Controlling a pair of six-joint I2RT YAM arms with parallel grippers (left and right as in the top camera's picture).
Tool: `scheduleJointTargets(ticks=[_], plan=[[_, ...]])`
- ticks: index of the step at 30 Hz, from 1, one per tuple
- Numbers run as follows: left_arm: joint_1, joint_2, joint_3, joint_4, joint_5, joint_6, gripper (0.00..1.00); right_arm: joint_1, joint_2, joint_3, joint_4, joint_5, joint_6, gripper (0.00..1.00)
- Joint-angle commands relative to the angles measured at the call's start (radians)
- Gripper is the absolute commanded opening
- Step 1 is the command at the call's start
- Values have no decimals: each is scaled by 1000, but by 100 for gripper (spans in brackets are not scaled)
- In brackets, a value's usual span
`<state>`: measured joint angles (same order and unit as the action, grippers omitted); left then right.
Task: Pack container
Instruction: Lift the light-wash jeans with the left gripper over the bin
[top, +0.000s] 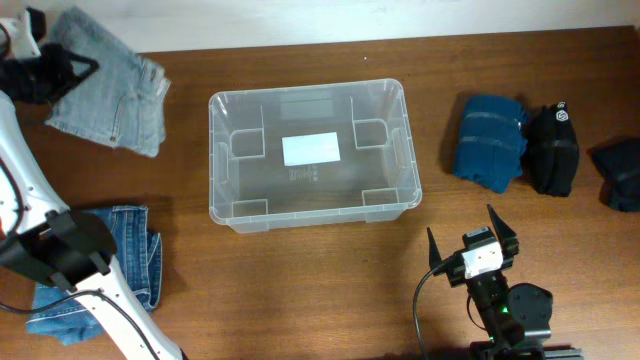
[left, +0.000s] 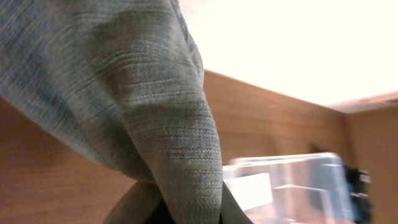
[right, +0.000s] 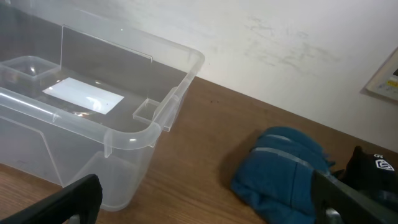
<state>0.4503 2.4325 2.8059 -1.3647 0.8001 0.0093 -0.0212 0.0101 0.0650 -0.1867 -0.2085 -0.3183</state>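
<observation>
The clear plastic container (top: 228, 160) stands mid-table with a white label on its base and nothing in it. It also shows in the left wrist view (left: 298, 186) and in the right wrist view (right: 152, 130). My left gripper (top: 72, 68) is at the far left corner, shut on a pale grey-blue pair of jeans (top: 115, 95). In the left wrist view the fabric (left: 155, 106) fills much of the left half and runs down between the jaws (left: 186, 214). My right gripper (top: 472, 232) is open and empty near the front edge, right of the container. Its fingertips frame bare table (right: 205, 202).
A folded blue garment (top: 490, 140) (right: 286, 168), a black garment (top: 552, 150) (right: 373, 171) and a dark one at the right edge (top: 620, 172) lie right of the container. Darker blue jeans (top: 125, 255) lie at the front left, partly under my left arm.
</observation>
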Motion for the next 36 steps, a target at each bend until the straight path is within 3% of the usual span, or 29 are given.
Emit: scheduleJointTargets(ticks=[1, 7, 10, 15, 19, 23, 30, 36], plan=[[-48, -19, 160, -42, 219, -73, 1, -7, -6, -5, -6, 2, -3, 98], [-133, -19, 334, -122, 374, -154, 1, -7, -6, -5, -6, 2, -3, 99], [-188, -42, 333, -137, 418, -171, 1, -7, -6, -5, -6, 2, -3, 98], [-274, -70, 333, -200, 408, -172, 1, -7, -6, -5, -6, 2, -3, 98], [-321, -89, 333, -318, 303, -93, 1, -7, -6, -5, -6, 2, -3, 98], [-382, -111, 331, -323, 262, -65, 1, -7, -6, -5, -6, 2, -3, 98], [-605, -118, 312, -323, -115, -79, 1, -7, -6, -5, -6, 2, -3, 98], [-841, -118, 295, -323, -619, -163, 1, -7, -6, -5, -6, 2, -3, 98]])
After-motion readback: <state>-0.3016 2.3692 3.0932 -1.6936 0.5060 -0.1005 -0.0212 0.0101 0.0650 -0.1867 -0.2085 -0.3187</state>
